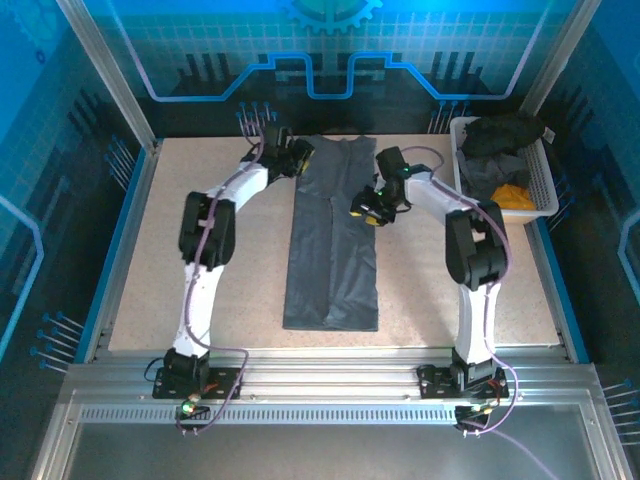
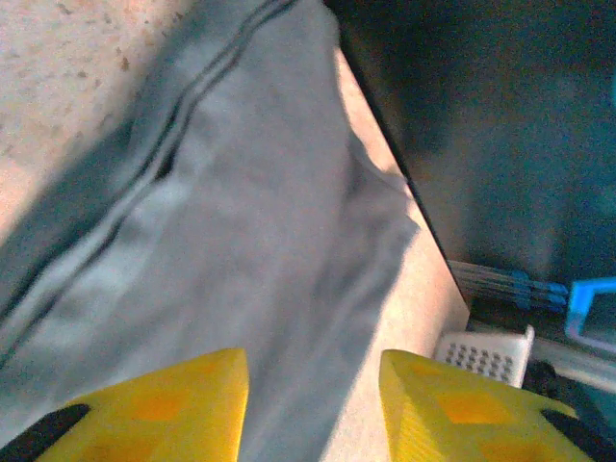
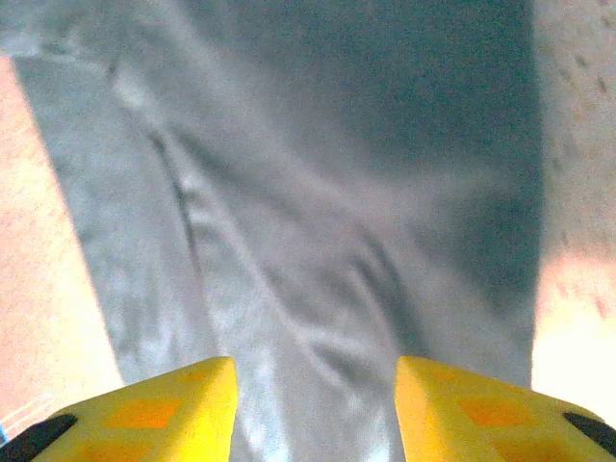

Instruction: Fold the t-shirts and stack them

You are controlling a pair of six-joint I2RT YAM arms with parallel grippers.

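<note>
Left gripper (image 1: 292,153) at the far-left corner and right gripper (image 1: 368,208) over the right edge of the slate-grey t-shirt (image 1: 330,250), both with jaws apart and empty, shirt lying as a long strip on the table (image 1: 450,290), so likely lining up pinches for a crosswise fold.

slate-grey t-shirt (image 3: 318,192) blurred, cut off in wrist views, shirts (image 1: 500,150) in basket (image 1: 543,180) too heaped to count

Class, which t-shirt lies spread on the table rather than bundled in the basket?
The dark slate-grey t-shirt, a long strip on the table. The black shirt, lighter grey shirt and orange-yellow shirt are heaped in the white basket.
</note>
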